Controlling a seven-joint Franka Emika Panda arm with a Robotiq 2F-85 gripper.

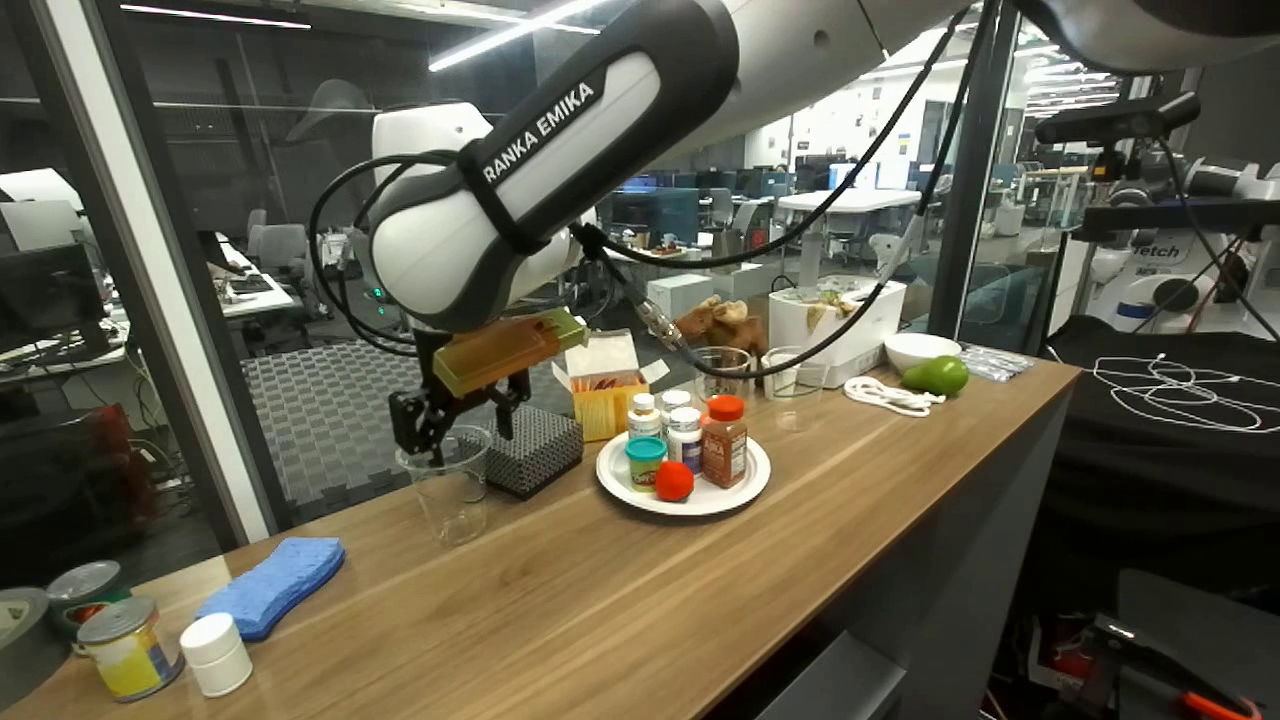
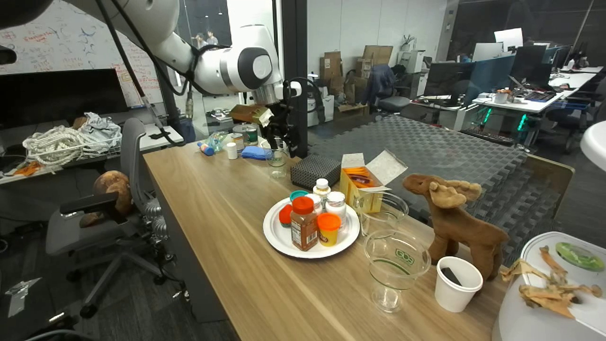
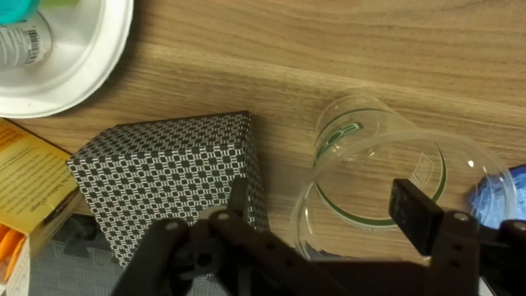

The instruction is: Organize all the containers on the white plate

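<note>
Toward the far left in an exterior view, a white bottle (image 1: 217, 657) stands upright near the blue sponge (image 1: 275, 585). Next comes a clear cup (image 1: 453, 508): your gripper (image 1: 468, 444) hangs at its mouth, fingers apart, holding nothing, the rim seemingly between them in the wrist view. Squeezing would likely pinch it; for the bottle, you'd probably lift clear, then reach past the sponge, away from the plate (image 1: 705, 503) with its bottles (image 1: 685, 440).

Your round white plate (image 2: 278, 236) holds a red-capped spice bottle (image 1: 724, 456) and three white-capped bottles (image 2: 336, 209), all upright. Standing on it too, you have a teal-lidded tub (image 1: 645, 470) and an orange-lidded yellow tub (image 2: 328, 235).
</note>
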